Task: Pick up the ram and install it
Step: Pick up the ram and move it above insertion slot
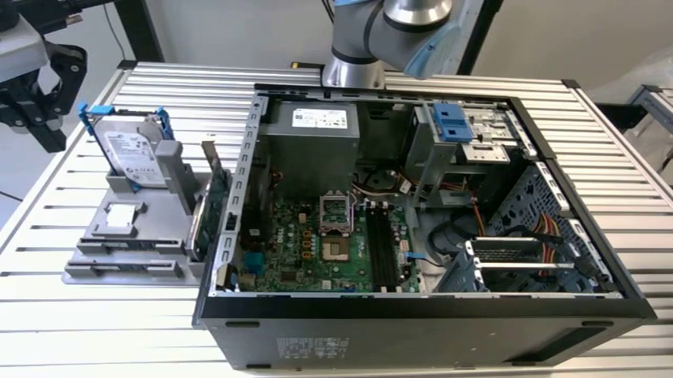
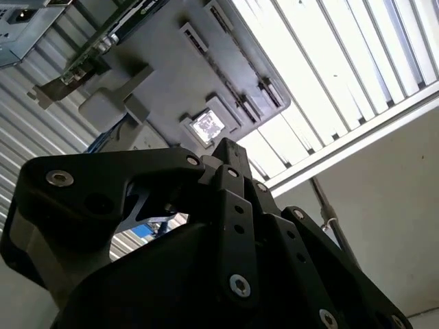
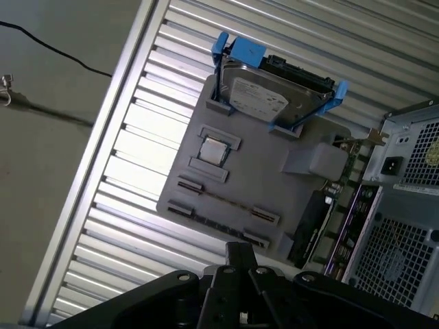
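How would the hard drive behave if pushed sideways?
The drive looks like a stiff metal box, so probably heavy for its size. It stands on edge in the grey holder, so a sideways push may tip it. Its blue frame looks like thin plastic that might flex.

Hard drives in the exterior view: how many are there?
1. The hard drive stands upright in the grey holder at the exterior view's left; the computer case may hide others.
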Motion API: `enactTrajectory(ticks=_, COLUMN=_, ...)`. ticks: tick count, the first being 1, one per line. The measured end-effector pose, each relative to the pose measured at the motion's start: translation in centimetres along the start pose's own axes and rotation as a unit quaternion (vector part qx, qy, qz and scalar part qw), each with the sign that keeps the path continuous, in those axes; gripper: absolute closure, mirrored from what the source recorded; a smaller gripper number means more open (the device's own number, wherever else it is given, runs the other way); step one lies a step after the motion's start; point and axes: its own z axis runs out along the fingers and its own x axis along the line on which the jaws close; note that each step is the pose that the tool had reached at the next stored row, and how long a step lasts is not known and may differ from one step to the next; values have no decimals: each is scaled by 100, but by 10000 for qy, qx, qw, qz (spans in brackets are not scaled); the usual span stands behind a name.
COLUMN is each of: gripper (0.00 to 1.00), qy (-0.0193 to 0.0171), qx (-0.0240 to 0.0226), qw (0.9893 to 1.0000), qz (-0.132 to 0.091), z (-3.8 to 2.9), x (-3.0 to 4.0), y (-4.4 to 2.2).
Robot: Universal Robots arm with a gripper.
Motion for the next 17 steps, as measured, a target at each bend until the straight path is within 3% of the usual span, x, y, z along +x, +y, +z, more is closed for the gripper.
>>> enactTrajectory(ticks=10, gripper=100, qy=20, qx=-5, qw=9994, qz=-354, z=0, x=1, y=2)
enactTrajectory(ticks=17, gripper=100, qy=43, qx=-13, qw=9971, qz=-756, z=0, x=0, y=2)
